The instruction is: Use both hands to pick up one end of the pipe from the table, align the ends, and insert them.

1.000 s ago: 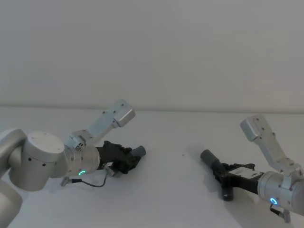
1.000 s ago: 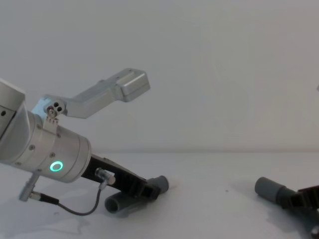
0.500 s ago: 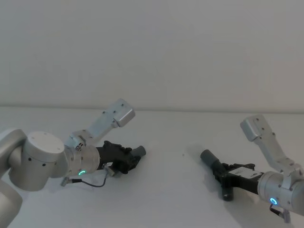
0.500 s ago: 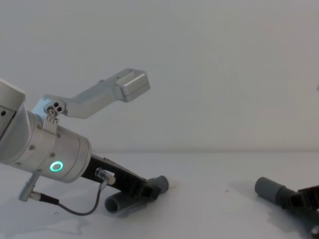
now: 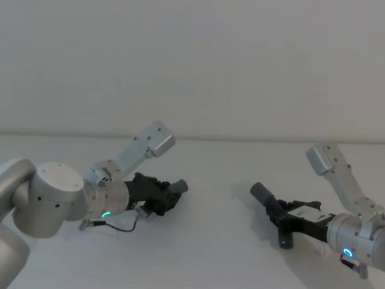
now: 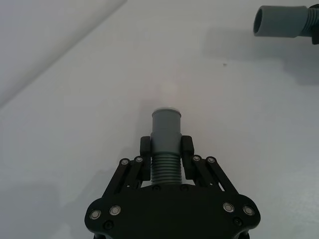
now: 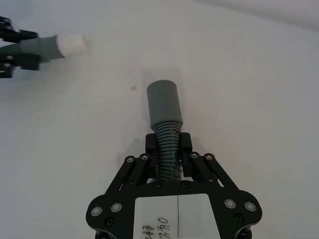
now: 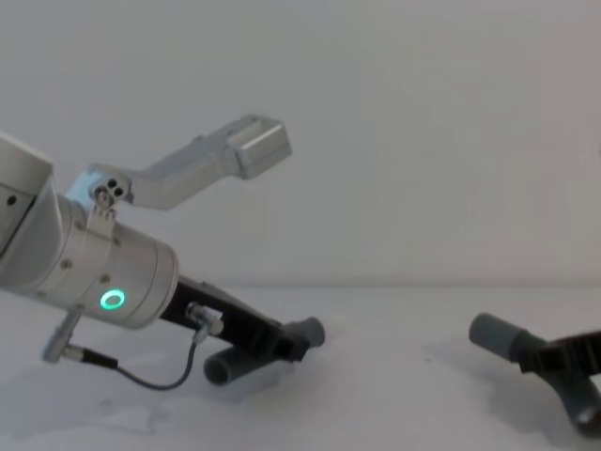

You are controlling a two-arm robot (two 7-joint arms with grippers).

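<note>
Ribbed matt grey plastic pipe, smooth matt table.

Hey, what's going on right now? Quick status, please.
Left gripper shut on white-tipped pipe piece. Right gripper shut on wide-collar pipe piece. Ends facing, apart, not yet joined. Nothing between them on table.

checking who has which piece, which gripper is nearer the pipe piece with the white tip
Left. The left gripper is shut around the white-tipped pipe piece at its ribbed part; the right gripper is across the table, shut on the other pipe piece.
</note>
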